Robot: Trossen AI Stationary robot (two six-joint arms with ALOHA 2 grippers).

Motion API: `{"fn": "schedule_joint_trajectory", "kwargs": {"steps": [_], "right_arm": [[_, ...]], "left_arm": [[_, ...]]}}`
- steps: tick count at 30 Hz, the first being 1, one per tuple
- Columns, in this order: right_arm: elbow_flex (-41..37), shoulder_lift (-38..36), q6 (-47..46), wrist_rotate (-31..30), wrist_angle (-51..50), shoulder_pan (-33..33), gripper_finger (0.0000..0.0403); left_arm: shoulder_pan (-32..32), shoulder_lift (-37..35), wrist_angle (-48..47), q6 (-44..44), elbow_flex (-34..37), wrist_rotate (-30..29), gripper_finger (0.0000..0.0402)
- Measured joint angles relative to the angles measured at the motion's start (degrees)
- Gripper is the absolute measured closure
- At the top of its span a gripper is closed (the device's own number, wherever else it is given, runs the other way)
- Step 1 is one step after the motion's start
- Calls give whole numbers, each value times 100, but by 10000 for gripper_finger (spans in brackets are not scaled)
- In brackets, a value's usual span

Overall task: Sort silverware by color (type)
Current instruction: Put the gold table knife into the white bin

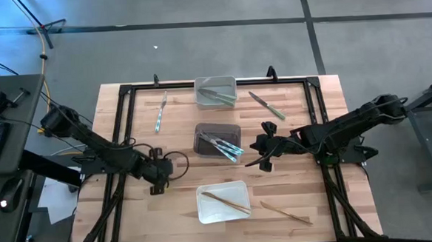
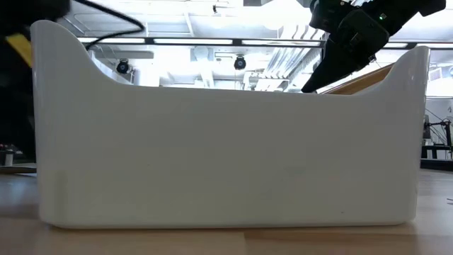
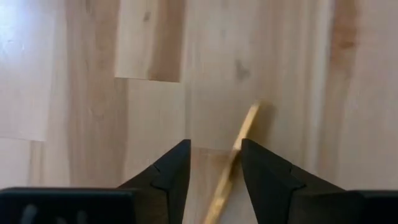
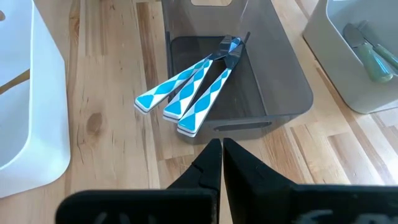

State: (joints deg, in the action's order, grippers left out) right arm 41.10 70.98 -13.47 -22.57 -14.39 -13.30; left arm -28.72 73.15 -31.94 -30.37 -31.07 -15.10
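My left gripper (image 1: pixel 157 182) hangs over bare table left of the white bin (image 1: pixel 206 210); a tan wooden utensil (image 3: pixel 239 143) runs between its fingers (image 3: pixel 214 149). My right gripper (image 1: pixel 253 157) is shut and empty, just right of the dark bin (image 4: pixel 286 93), which holds three blue-and-white utensils (image 4: pixel 186 99). The white bin holds a wooden utensil (image 1: pixel 226 202) whose end leans on a wall (image 2: pixel 361 78). Green utensils (image 1: pixel 218 96) lie in the grey bin. Loose on the table are a blue-silver utensil (image 1: pixel 160 113), a green knife (image 1: pixel 267 105) and two wooden utensils (image 1: pixel 286 212). My left gripper is opening over the tan wooden utensil; its two fingers stand slightly apart. The utensil rests on the table. Its far end (image 3: pixel 252 112) sticks out beyond the tips and casts a shadow on the table below. The fingers slant downward.
A black frame (image 1: pixel 126 111) runs around the work area. The three bins stand in a row down the table's middle. Bare wood lies left of the bins and at the near right. The white bin's wall (image 2: pixel 226 156) fills the low view.
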Motion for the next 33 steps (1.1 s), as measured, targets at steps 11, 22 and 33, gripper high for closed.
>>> {"fn": "schedule_joint_trajectory", "kwargs": {"steps": [11,22,33], "right_arm": [[-2,0,0,18,-20,0,403],[-2,0,34,26,-19,0,403],[-2,0,44,31,-17,0,403]], "left_arm": [[568,399,491,599,0,954,274],[589,413,482,601,0,1071,279],[580,875,469,769,-55,1160,356]]}}
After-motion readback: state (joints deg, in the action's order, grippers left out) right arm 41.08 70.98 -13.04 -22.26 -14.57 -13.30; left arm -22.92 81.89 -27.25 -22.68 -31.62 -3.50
